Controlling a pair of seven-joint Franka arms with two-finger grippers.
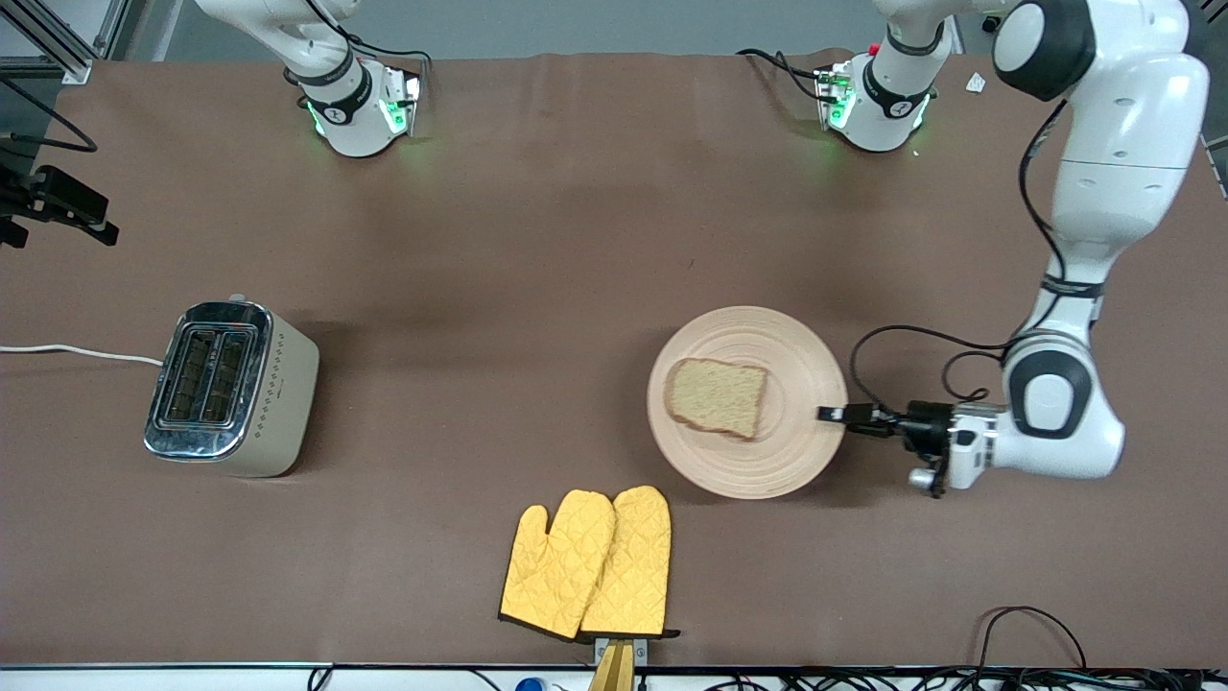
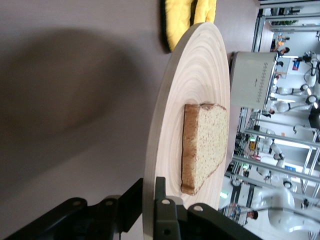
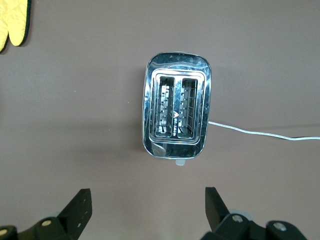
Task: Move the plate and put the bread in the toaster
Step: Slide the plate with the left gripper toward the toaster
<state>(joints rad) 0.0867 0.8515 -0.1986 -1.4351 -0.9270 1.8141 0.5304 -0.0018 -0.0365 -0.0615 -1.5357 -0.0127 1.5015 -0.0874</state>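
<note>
The pale wooden plate [image 1: 767,461] is held in the air toward the left arm's end of the table, with the slice of bread [image 1: 718,395] on it. My left gripper [image 1: 831,415] is shut on the plate's rim, one finger above and one below; the left wrist view shows this gripper [image 2: 150,185], the plate [image 2: 200,75] and the bread [image 2: 205,142]. The toaster [image 1: 230,384] stands toward the right arm's end, slots empty. My right gripper [image 3: 147,195] is open and empty, high over the table beside the toaster [image 3: 176,112]; it is at the left edge of the front view.
A pair of yellow oven mitts [image 1: 590,564] lies nearer the front camera than the plate, by the table's front edge. The toaster's white cord [image 1: 77,352] runs off the right arm's end of the table. Brown table between toaster and plate is bare.
</note>
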